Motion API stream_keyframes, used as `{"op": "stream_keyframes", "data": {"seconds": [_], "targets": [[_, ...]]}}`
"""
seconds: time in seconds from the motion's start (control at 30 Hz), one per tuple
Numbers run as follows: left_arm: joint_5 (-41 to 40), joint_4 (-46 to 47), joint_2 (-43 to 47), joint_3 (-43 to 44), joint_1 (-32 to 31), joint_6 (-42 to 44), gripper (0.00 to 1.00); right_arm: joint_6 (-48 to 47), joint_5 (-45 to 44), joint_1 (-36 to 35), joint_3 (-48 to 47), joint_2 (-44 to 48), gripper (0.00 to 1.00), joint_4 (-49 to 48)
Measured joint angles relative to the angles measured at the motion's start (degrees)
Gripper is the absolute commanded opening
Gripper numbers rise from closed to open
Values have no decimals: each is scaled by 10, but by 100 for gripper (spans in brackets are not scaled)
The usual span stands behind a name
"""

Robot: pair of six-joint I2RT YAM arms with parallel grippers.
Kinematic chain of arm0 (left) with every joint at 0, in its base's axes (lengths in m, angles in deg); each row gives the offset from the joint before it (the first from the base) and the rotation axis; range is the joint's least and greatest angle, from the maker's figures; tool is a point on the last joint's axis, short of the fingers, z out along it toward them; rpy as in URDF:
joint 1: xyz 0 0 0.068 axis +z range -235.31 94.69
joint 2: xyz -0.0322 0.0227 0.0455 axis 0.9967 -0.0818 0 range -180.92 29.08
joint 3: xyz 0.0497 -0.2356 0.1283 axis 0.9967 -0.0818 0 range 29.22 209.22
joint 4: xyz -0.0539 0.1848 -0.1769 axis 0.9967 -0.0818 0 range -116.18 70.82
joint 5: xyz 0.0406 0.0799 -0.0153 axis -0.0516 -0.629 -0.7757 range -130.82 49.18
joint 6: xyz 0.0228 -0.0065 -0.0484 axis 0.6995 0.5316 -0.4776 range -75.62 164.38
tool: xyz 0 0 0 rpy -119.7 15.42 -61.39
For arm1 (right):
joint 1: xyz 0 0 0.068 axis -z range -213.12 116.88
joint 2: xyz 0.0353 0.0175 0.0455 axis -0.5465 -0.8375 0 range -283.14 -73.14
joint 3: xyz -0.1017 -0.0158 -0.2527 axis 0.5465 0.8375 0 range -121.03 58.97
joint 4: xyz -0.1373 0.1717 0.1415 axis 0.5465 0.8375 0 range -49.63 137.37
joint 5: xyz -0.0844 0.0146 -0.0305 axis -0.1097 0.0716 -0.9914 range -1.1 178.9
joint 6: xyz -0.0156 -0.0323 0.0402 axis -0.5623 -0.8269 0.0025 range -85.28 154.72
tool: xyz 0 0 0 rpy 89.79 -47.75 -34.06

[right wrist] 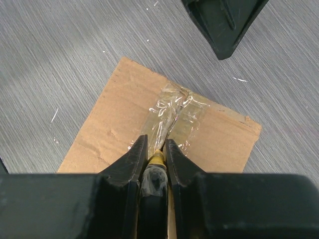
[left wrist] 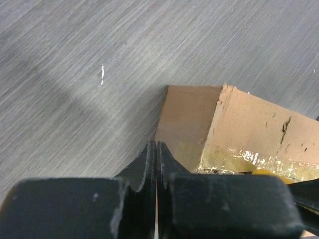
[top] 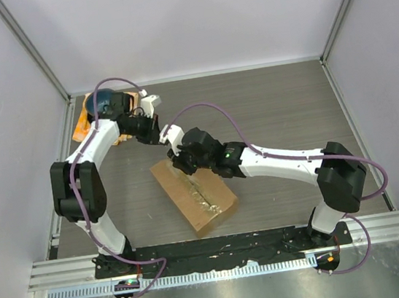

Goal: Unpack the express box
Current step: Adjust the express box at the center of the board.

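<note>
Express box lies diagonally, long axis far-left to near-right; left end effector closed, right end effector gripping yellow-tipped tool.

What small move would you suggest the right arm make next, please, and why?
Probably slide the yellow-tipped tool, clamped in the right gripper, forward along the tape on the express box: its tip sits at the seam, and crumpled tape seems to bridge the flaps ahead.

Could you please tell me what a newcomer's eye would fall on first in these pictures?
The brown express box lies aslant in the middle, shiny tape along its top seam. At its far end the right gripper pinches a yellow-tipped tool aimed at that seam, while the left gripper hangs shut near the box's far corner.
</note>
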Motion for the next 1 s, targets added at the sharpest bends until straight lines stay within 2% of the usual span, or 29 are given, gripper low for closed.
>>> {"op": "stream_keyframes", "data": {"seconds": [0.13,0.17,0.27,0.37,0.57,0.77,1.0], "targets": [[2,4,10,-24,-2,-10,5,-3,0,0,-3,0,1,0],[3,4,12,-30,-3,-13,11,-4,0,0,-5,0,1,0],[19,-1,23,-37,-3,-21,18,-9,0,0,-6,0,1,0],[41,-4,44,-37,-5,-26,21,-10,0,0,-6,0,1,0],[62,-5,68,-52,-14,-26,21,-10,0,0,-7,0,1,0],[54,6,68,-106,-39,-14,17,-10,0,-2,-15,0,1,7],[42,29,83,-124,-43,-12,16,-12,-7,-8,-16,2,1,9]]}}
